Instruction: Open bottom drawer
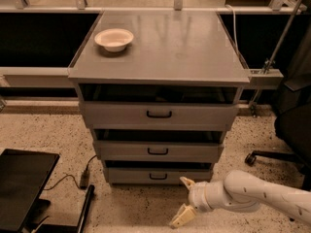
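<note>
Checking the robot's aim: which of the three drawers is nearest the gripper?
The bottom drawer, the lowest and narrowest grey front. The gripper hovers low in front of it, jaws open; the middle drawer and top drawer sit higher.

A speckled beige terrazzo floor (43, 130) lies under warm light, with a black swivel office chair (291, 127) at right, a flat black panel (22, 178) lower left and a pale metal rail (29, 76) behind.

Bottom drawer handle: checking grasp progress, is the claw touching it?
Apart. Camera view shows bare drawer front between the bottom drawer's handle and the open claw, low to its right.
</note>
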